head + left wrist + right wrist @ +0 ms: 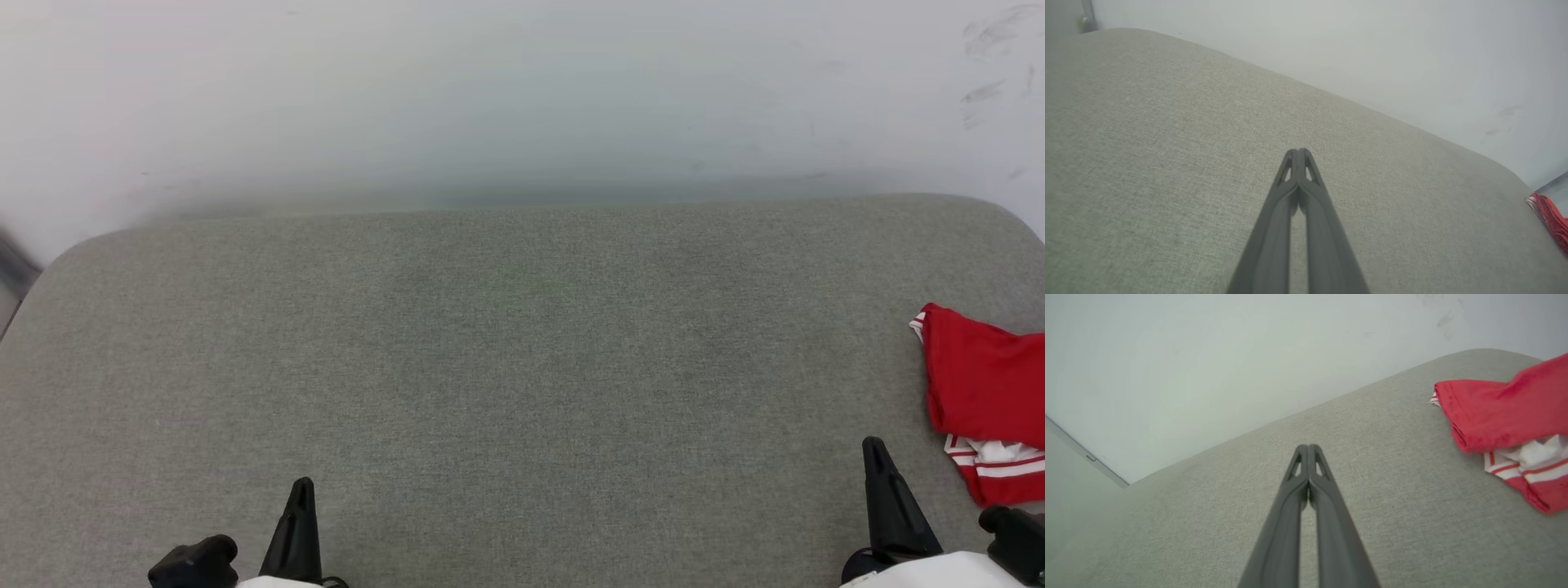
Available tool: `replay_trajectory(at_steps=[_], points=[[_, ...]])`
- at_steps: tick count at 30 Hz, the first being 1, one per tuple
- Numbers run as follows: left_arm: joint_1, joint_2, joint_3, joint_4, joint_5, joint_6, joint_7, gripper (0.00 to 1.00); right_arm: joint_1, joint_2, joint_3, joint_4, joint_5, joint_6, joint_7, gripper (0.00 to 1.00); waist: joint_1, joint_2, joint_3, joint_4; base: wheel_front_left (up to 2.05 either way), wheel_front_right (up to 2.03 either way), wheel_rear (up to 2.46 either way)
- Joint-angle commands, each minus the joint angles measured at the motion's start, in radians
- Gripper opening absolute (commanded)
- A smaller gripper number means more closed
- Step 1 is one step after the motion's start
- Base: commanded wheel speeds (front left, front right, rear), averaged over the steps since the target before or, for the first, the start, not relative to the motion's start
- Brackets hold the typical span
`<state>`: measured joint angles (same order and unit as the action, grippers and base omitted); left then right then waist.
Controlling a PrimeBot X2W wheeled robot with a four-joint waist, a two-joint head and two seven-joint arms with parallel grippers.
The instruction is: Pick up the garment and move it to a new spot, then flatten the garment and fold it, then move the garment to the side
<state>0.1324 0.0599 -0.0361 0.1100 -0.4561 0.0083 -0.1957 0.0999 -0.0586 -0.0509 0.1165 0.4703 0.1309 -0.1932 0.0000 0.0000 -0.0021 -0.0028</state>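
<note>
The left gripper [301,490] at 7 o'clock and the right gripper [876,449] at 5 o'clock are fully closed and hold nothing. The garment [984,384] lies folded at 3 o'clock on the grey cushion [522,367], clear of the right gripper. A white wall [522,98] stands at 12 o'clock.

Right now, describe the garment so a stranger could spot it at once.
A wide grey fabric surface runs up to a pale wall. Near its right edge, just right of the right claw, lies the garment in a folded bundle. Its bright red cloth and red-and-white striped trim stand out against the grey.
</note>
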Motion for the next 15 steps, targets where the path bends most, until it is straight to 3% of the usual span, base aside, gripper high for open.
replay_trajectory(at_steps=[1, 15], points=[[-0.029, 0.009, 0.004, -0.006, -0.043, -0.007, 0.006, 0.00, -0.030, -0.010, 0.001, -0.007, 0.044, 0.000, 0.006, 0.00, 0.0000, 0.0000, 0.000, 0.000, 0.00, 0.00, 0.00], [-0.074, 0.017, 0.018, 0.022, -0.276, -0.034, 0.054, 0.00, -0.066, -0.016, 0.000, 0.019, 0.272, 0.000, 0.056, 0.00, 0.0000, 0.0000, 0.001, 0.000, 0.00, 0.00, 0.00]])
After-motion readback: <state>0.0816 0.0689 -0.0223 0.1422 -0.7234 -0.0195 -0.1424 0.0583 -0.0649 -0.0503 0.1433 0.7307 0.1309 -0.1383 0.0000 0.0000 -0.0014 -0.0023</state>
